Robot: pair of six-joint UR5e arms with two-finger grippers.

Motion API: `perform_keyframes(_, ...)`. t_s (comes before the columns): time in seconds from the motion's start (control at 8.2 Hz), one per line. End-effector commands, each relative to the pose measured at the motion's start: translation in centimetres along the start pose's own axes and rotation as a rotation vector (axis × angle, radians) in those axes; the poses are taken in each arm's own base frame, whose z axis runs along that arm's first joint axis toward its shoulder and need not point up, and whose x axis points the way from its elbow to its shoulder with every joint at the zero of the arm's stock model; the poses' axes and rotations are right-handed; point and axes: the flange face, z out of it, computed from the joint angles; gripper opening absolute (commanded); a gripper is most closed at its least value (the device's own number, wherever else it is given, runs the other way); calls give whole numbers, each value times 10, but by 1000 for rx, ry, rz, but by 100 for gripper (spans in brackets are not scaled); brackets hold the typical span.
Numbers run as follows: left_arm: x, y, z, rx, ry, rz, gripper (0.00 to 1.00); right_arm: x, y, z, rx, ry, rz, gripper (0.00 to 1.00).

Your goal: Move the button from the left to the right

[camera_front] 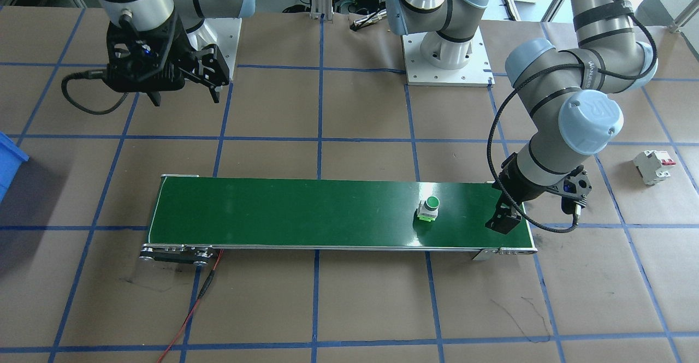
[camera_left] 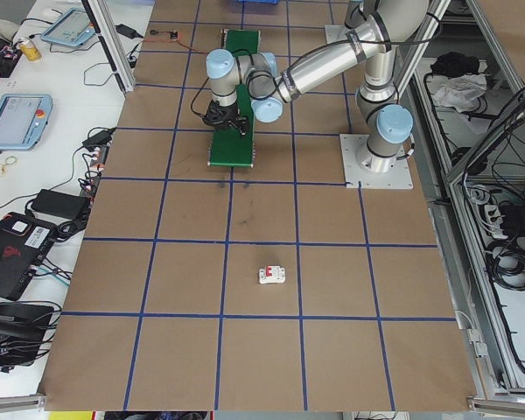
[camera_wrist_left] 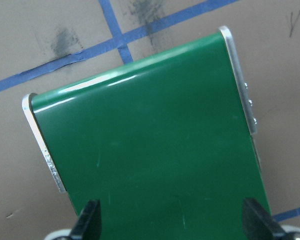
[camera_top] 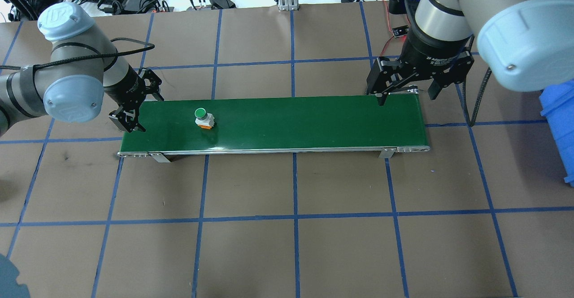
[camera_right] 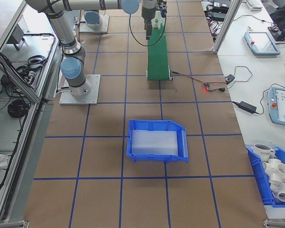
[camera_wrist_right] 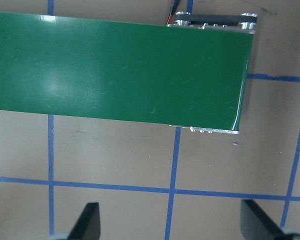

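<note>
Small push-button w/ round dark-green cap, white body (camera_top: 204, 118) stands upright on long green conveyor belt (camera_top: 291, 123), near left gripper (camera_top: 134, 110), well apart from right gripper (camera_top: 406, 92). Left jaws spread wide, empty, over belt end; right jaws also wide apart, holding nothing, above opposite end.

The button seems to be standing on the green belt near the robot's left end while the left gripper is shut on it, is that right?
Not quite: the left gripper is open and empty, beside the button, which stands free on the green belt near the robot's left end. The overhead view shows this.
</note>
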Motion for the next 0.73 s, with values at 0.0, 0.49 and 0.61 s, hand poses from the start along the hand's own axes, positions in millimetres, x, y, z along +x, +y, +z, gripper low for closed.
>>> perform_keyframes(0.0,5,7,-40,33,45,242,100,0,-47,70,-95,-13,4,100)
perform_keyframes(0.49,32,14,-147,-6,-2,564,100,0,-70,96,-78,-11,4,100)
perform_keyframes(0.61,38,33,-174,6,6,637,100,0,-74,108,-102,-14,6,100)
